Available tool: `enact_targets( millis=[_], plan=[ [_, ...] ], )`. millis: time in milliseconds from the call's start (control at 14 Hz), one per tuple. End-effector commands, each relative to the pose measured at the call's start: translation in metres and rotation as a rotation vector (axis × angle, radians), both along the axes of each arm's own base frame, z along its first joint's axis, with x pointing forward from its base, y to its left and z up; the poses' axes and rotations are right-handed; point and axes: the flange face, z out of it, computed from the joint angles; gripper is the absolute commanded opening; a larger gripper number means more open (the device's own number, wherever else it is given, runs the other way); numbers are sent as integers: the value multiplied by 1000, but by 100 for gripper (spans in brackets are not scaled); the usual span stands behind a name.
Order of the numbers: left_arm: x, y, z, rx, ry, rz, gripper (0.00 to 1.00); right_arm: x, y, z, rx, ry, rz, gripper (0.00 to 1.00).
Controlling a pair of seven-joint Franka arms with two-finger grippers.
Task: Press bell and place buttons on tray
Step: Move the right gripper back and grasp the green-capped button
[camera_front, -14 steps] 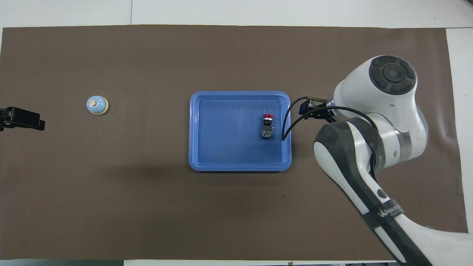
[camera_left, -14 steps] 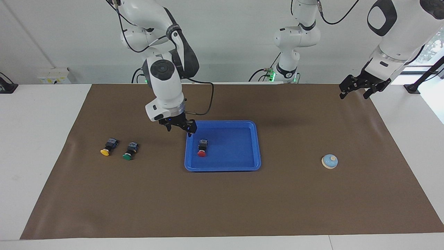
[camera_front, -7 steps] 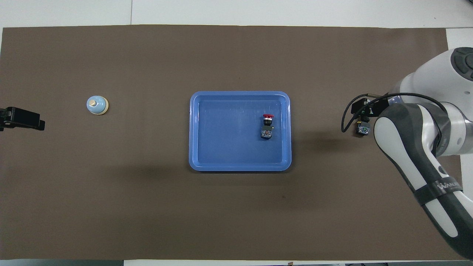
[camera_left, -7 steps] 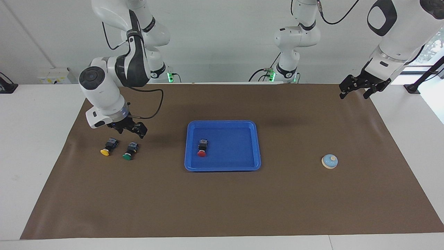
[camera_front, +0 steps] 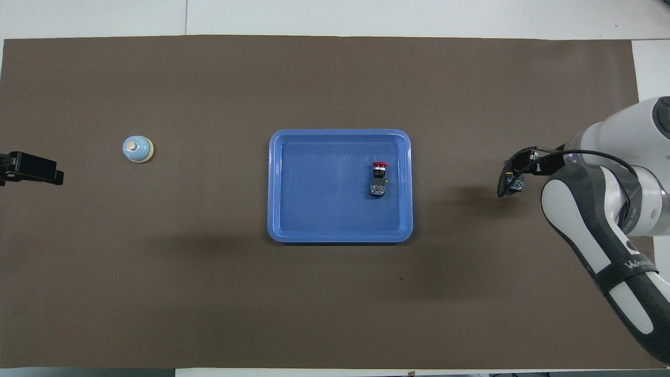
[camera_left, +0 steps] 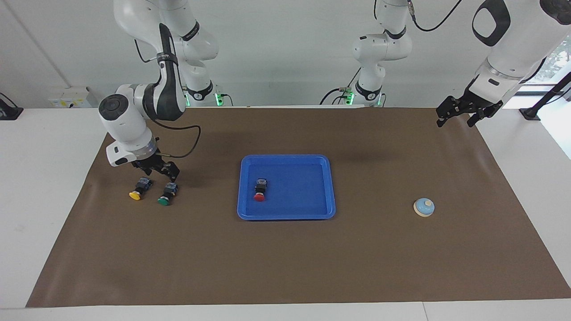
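Facing view: right tool (camera_left: 157, 171), apparently open, above green button (camera_left: 166, 195)

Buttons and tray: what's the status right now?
Right gripper open, low over green button. Left gripper open, waiting. Red button in tray; yellow button out. Path clear.

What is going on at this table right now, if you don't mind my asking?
The right gripper hangs open just above the green button and yellow button, which lie on the mat. The red button already lies in the blue tray. The left gripper waits open at its own end, and the bell stands alone.
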Motion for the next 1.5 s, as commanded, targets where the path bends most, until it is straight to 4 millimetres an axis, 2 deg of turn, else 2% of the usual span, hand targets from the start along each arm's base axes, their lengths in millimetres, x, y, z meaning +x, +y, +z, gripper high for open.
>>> enact_targets(
  millis=[0,143,286,429,786,1071,1429],
  plan=[
    [-3,2,5,3,4,-10,100,-17,0,-15,-10,-54,14,100],
    [-3,2,5,3,4,-10,100,-20,2,-23,-10,-69,20,100],
    [-3,1,5,1,4,-10,100,-16,5,-26,-9,-85,23,100],
    [-3,2,5,3,4,-10,100,-11,1,-41,-8,-105,22,100],
    [-3,2,5,3,4,-10,100,-3,6,-54,-5,-112,1,100],
    [-3,1,5,1,4,-10,100,10,5,-54,-4,-122,-3,99],
    [-3,2,5,3,2,-10,100,10,6,-62,-2,-117,-6,94]
  ],
)
